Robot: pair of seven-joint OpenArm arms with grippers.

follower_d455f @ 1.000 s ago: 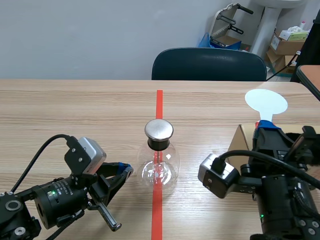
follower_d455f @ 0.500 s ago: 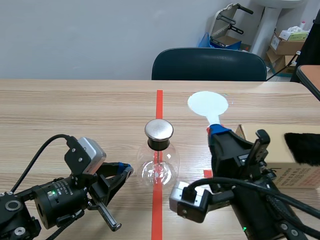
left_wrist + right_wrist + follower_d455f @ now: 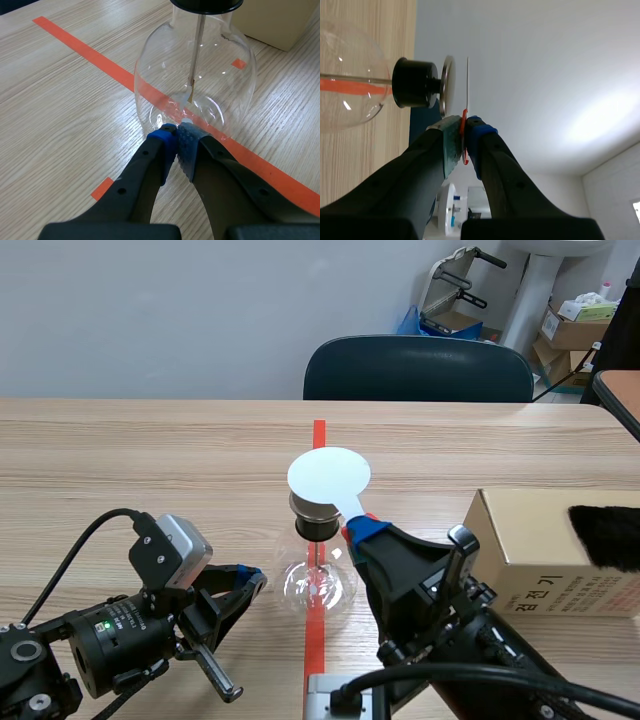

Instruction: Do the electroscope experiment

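The electroscope, a round glass flask (image 3: 318, 583) with a black stopper and a metal cap (image 3: 445, 86), stands on the orange-red tape line. My right gripper (image 3: 360, 528) is shut on the red handle of a white disc paddle (image 3: 328, 476), which hangs just above the cap and hides most of it in the scene view. In the right wrist view the paddle (image 3: 468, 82) shows edge-on, a small gap from the cap. My left gripper (image 3: 176, 142) is shut on nothing, its tips at the base of the flask (image 3: 195, 75); inside hangs a thin rod.
A cardboard box (image 3: 535, 550) with a black furry piece (image 3: 605, 535) on it stands right of the flask. A dark chair (image 3: 418, 370) is behind the table's far edge. Bare wood lies to the left and beyond the flask.
My right arm has swung left with the white paddle, from above the box to just over the electroscope's cap. The left arm has not moved.
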